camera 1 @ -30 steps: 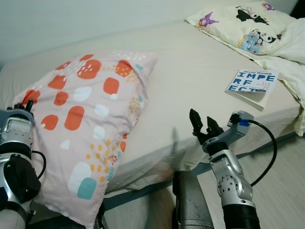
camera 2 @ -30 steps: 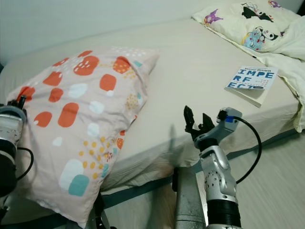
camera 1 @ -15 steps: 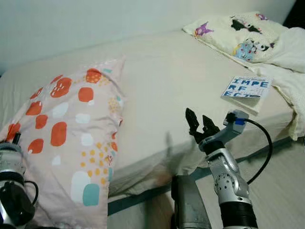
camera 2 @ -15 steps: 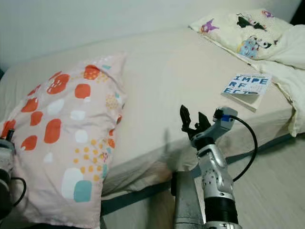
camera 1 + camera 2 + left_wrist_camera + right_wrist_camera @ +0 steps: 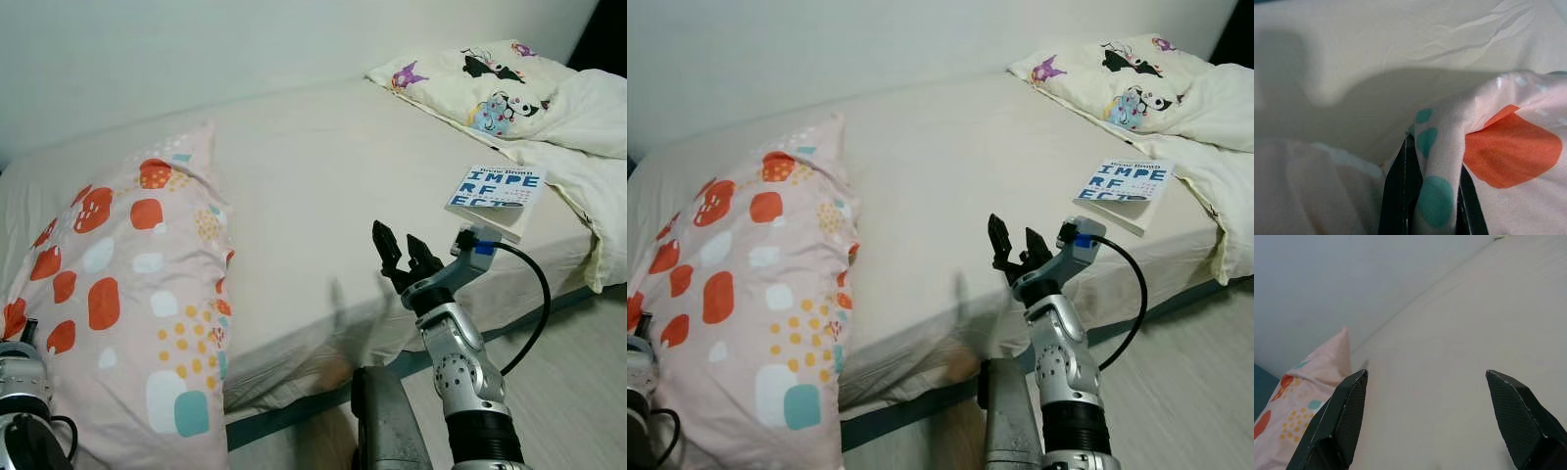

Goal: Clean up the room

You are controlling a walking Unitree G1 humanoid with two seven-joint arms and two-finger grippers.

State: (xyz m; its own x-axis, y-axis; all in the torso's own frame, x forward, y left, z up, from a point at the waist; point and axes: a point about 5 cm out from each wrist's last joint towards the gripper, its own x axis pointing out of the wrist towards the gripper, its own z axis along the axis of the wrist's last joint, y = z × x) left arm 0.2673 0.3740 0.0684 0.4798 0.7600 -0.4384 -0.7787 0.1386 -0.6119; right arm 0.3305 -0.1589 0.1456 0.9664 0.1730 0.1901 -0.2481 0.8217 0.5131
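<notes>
Pillow (image 5: 118, 304) pinched in left pincer (image 5: 1432, 196)

Cream bed (image 5: 323, 166) bearing a spotted pillow (image 5: 127, 294) at its near edge, a book (image 5: 497, 191), and cartoon-print bedding (image 5: 490, 78).

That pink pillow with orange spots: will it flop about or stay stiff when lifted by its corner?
Probably floppy: the pink spotted fabric pillow sags over the bed's edge, and its cloth bunches between the left tool's fingers. Likely light for its bulk, being soft and puffy.
</notes>
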